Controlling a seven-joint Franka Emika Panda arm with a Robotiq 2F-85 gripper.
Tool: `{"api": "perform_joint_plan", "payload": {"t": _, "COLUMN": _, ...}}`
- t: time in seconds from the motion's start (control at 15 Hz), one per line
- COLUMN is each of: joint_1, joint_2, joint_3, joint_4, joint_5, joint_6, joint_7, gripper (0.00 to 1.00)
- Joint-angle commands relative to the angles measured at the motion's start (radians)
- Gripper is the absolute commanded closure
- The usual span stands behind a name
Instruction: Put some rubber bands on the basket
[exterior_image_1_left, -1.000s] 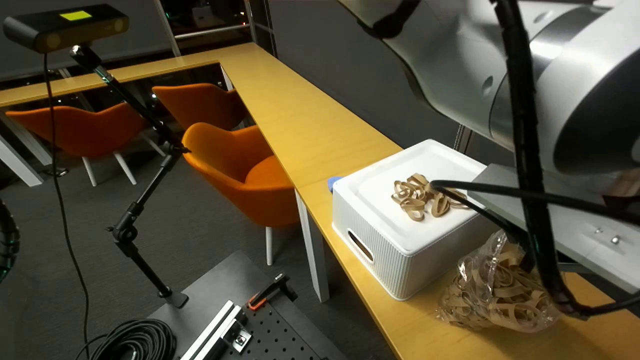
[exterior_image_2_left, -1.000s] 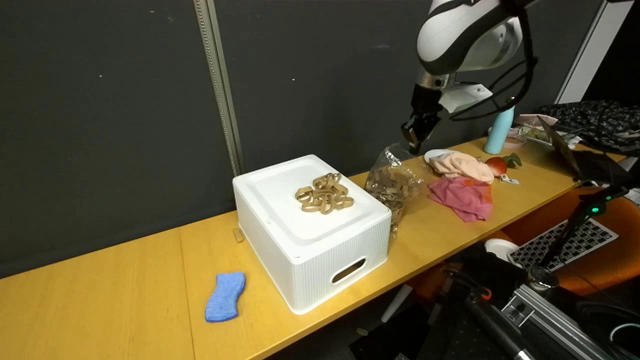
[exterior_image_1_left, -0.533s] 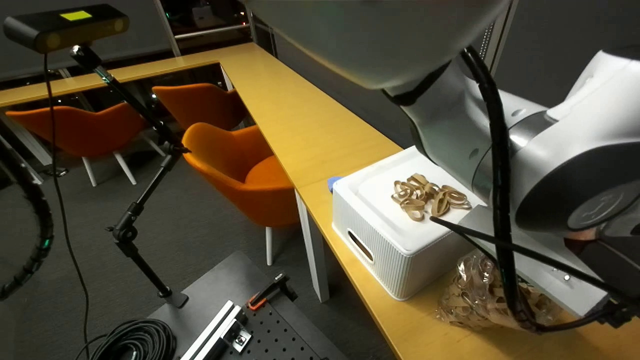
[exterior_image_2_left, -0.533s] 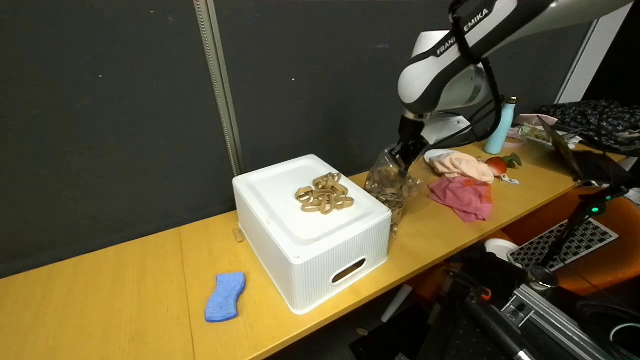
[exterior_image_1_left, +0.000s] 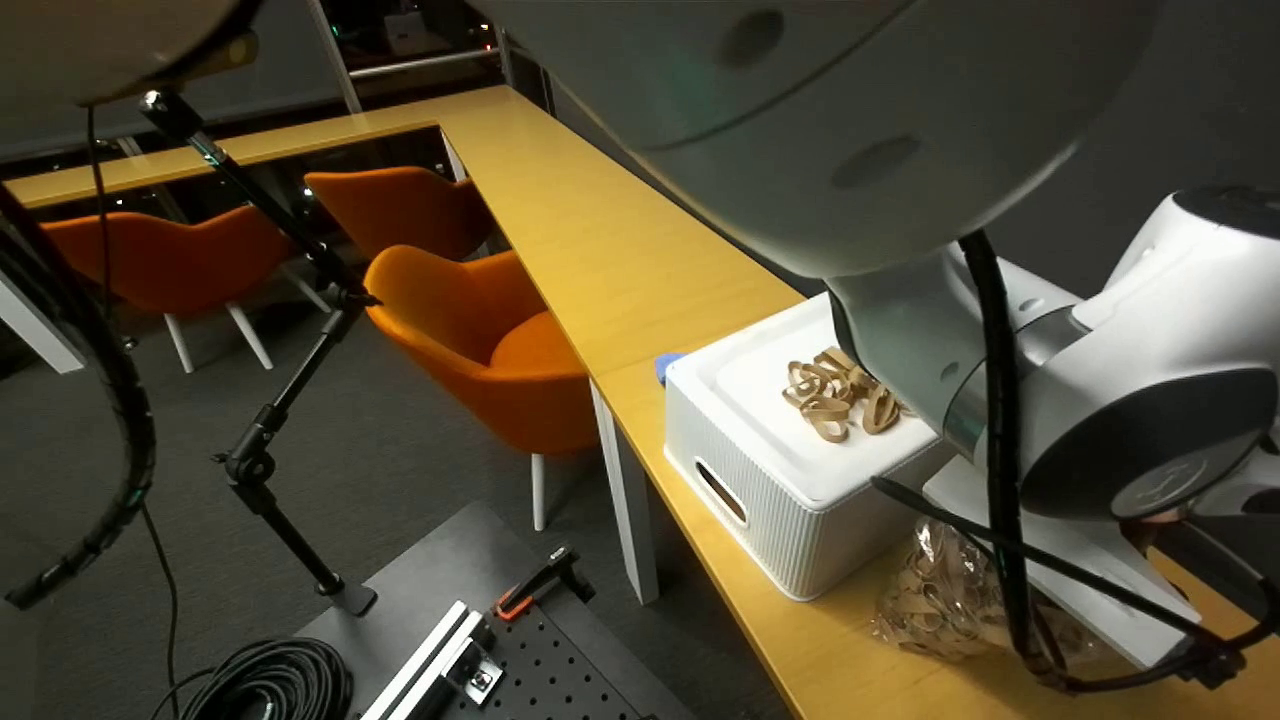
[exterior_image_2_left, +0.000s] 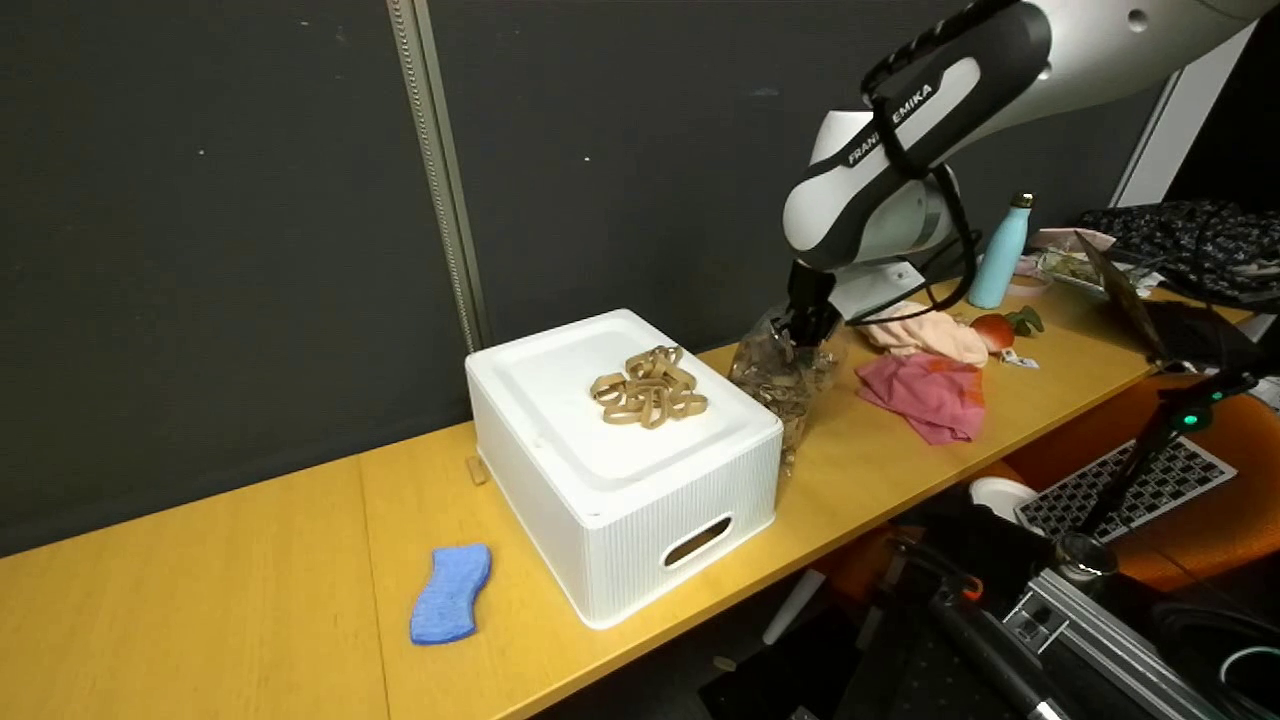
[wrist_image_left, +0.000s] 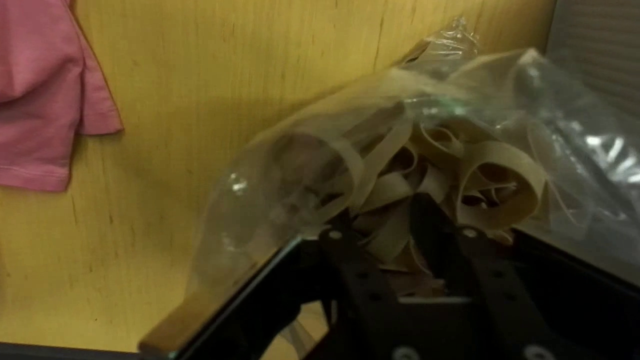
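Note:
A white ribbed basket (exterior_image_1_left: 780, 515) with a flat lid stands on the table in both exterior views (exterior_image_2_left: 640, 560). A small pile of tan rubber bands (exterior_image_2_left: 650, 388) lies on its lid, partly covered by the arm in an exterior view (exterior_image_1_left: 826, 410). A clear plastic bag (exterior_image_2_left: 775, 385) full of rubber bands (wrist_image_left: 390, 192) stands beside the basket. My gripper (exterior_image_2_left: 803, 340) points down inside the bag's top. In the wrist view, the gripper's fingers (wrist_image_left: 385, 215) are apart, with bands below and between them. The fingertips are dark and partly hidden among the bands.
A pink cloth (exterior_image_2_left: 925, 398) lies near the bag and shows in the wrist view (wrist_image_left: 40, 85). Beyond are a peach cloth (exterior_image_2_left: 925, 335) and a blue bottle (exterior_image_2_left: 1000, 260). A blue sponge (exterior_image_2_left: 450, 595) lies on the table (exterior_image_2_left: 240, 590) beyond the basket. A dark wall panel stands behind.
My arm has come down. The gripper has moved from above the bag to inside its top. The basket and the pile on its lid have not moved.

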Motion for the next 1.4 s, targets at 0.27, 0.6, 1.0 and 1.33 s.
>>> {"api": "perform_joint_plan", "payload": {"t": 0.27, "joint_1": -0.040, "joint_2": 0.092, "joint_3": 0.062, "joint_4": 0.042, "joint_5": 0.020, "joint_6": 0.032, "joint_7": -0.048, "gripper": 0.06}}
{"api": "perform_joint_plan", "payload": {"t": 0.6, "joint_1": -0.048, "joint_2": 0.110, "joint_3": 0.071, "joint_4": 0.060, "joint_5": 0.018, "joint_6": 0.029, "joint_7": -0.061, "gripper": 0.32}}
{"api": "perform_joint_plan", "payload": {"t": 1.0, "joint_1": -0.053, "joint_2": 0.108, "joint_3": 0.074, "joint_4": 0.065, "joint_5": 0.019, "joint_6": 0.026, "joint_7": -0.075, "gripper": 0.77}}
{"api": "perform_joint_plan", "payload": {"t": 1.33, "joint_1": -0.056, "joint_2": 0.106, "joint_3": 0.075, "joint_4": 0.062, "joint_5": 0.020, "joint_6": 0.022, "joint_7": -0.078, "gripper": 1.00}}
